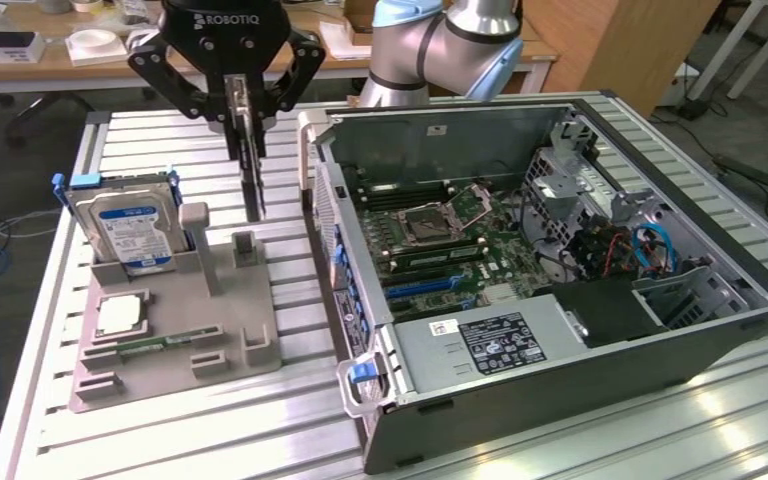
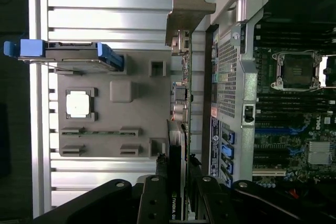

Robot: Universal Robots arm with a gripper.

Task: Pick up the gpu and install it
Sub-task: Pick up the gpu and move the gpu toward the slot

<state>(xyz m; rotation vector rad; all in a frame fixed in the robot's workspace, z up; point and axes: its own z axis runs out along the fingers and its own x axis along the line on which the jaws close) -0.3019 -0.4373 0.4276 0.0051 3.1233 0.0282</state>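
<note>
The gpu (image 1: 251, 170) is a thin black card seen edge-on, hanging upright from my gripper (image 1: 247, 110), whose fingers are shut on its upper end. It is lifted above the grey parts holder (image 1: 184, 340), between the hard drive and the open computer case (image 1: 704, 330). In the wrist view the gpu (image 2: 177, 129) runs out from between the black fingers (image 2: 156, 192), its metal bracket (image 2: 186, 9) at the far end, just outside the case wall (image 2: 244, 77). The motherboard (image 1: 444, 235) lies exposed inside the case.
On the holder a silver hard drive (image 1: 131, 225) with a blue-white label stands upright, a processor chip (image 1: 117, 315) lies flat, and a green memory stick (image 1: 157, 343) rests in a slot. The slatted metal table (image 1: 197, 430) surrounds them. Desks and clutter stand behind.
</note>
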